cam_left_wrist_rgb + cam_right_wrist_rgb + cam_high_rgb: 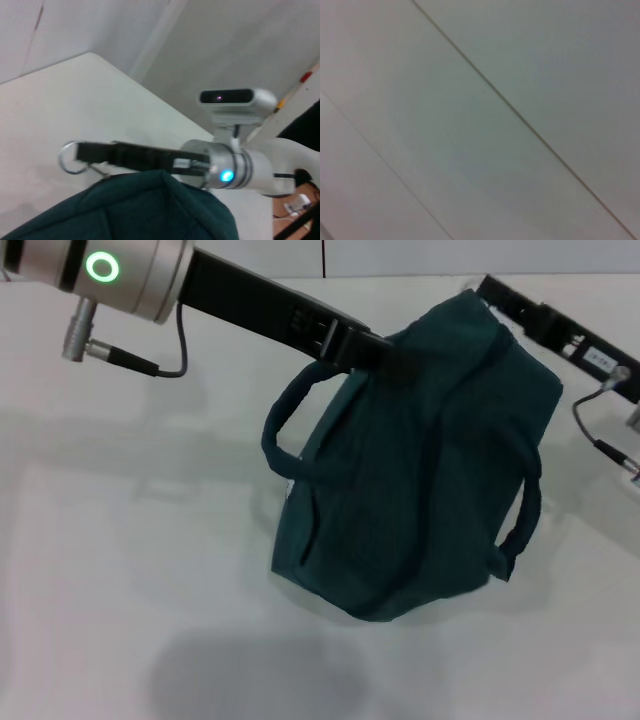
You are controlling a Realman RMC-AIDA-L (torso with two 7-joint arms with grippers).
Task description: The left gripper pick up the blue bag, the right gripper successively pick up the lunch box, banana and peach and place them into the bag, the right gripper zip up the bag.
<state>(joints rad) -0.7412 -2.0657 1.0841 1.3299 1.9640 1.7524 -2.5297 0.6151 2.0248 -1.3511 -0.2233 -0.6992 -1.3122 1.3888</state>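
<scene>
The white counter [120, 570] stretches bare on the near and left sides of the head view, with open room there for any move; its far edge runs just behind the bag, so room is tightest at the back. On it stands the blue bag [420, 470], slumped and tilted, its top apparently closed, one padded handle [285, 415] looping toward the left arm and the other hanging on the right-hand side. No lunch box, banana or peach shows anywhere, so they are judged to be already inside.

The left end effector [385, 350] reaches in from the upper left and meets the fabric at the bag's top edge; it appears to pinch the cloth, though its fingertips are buried in dark fabric and their spacing cannot be told. The right end effector [95, 152] lies along the far top of the bag, seen from the left wrist view, with the silver ring zipper pull [72, 157] at its tip; it seems clamped on the ring's tab.

The likely risks: the soft bag may sag or tip if the left hold slips, and a pull on the zipper toward the counter's far edge could drag the whole bag rather than run the slider. The right wrist view shows only blank wall.
</scene>
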